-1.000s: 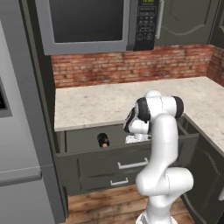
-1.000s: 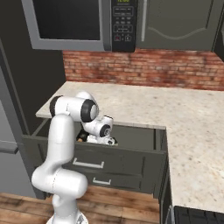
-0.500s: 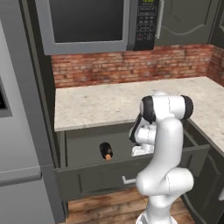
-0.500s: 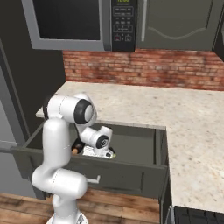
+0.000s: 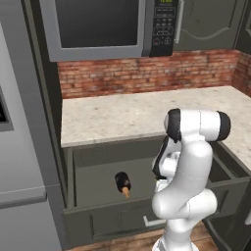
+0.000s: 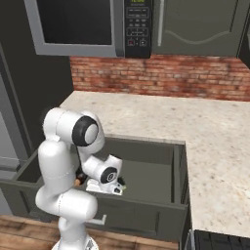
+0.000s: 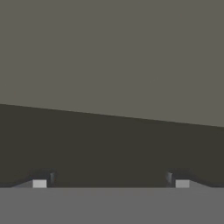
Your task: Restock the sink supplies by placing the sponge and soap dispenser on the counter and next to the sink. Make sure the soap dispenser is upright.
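The soap dispenser, a squat black bottle with an orange pump, lies on its side in the open dark grey drawer, pump pointing at the drawer front. Its orange tip peeks out behind the arm in the right base view. My gripper is down inside the drawer, to the right of the bottle and apart from it. In the hand view the gripper is open, fingertips wide apart with nothing between them, facing the drawer's dark inner wall. The beige speckled counter lies above. The sponge peeks out from behind my gripper in the drawer; the sink is out of view.
The drawer front juts out below the counter edge. A microwave and upper cabinets hang over the brick wall. A grey fridge stands at the left. The arm's elbow rises above the drawer.
The drawer has slid much further out toward me, with the soap dispenser riding along in it. My hand has come back and down with the drawer. The jaws have stayed wide.
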You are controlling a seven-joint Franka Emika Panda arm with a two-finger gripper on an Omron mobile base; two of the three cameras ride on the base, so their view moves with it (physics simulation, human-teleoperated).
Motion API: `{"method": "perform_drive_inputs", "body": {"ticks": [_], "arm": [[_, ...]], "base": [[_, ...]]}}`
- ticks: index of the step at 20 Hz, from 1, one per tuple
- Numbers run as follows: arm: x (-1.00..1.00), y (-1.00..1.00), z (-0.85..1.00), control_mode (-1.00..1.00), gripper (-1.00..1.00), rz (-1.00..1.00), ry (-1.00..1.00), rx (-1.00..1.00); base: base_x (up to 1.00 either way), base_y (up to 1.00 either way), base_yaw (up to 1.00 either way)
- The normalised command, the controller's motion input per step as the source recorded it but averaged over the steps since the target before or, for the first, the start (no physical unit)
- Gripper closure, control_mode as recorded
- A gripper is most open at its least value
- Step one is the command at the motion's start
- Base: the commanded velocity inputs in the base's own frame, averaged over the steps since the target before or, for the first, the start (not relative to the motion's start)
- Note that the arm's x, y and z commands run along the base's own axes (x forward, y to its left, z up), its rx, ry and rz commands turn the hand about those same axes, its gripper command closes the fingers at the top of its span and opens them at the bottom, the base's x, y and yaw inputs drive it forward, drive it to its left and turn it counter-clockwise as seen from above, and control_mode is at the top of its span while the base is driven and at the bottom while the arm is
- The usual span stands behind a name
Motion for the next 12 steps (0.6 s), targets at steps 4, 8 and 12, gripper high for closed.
{"method": "perform_drive_inputs", "body": {"ticks": [4,8,12], "arm": [[0.11,0.17,0.05,-1.00,-1.00,-0.11,0.02,0.00],[0.59,0.78,0.12,-1.00,-1.00,-0.16,0.00,-0.02],[0.42,0.98,0.08,-1.00,-1.00,-0.14,-0.06,-0.07]], "base": [[0.00,0.00,0.00],[0.00,0.00,0.00],[0.00,0.00,0.00]]}}
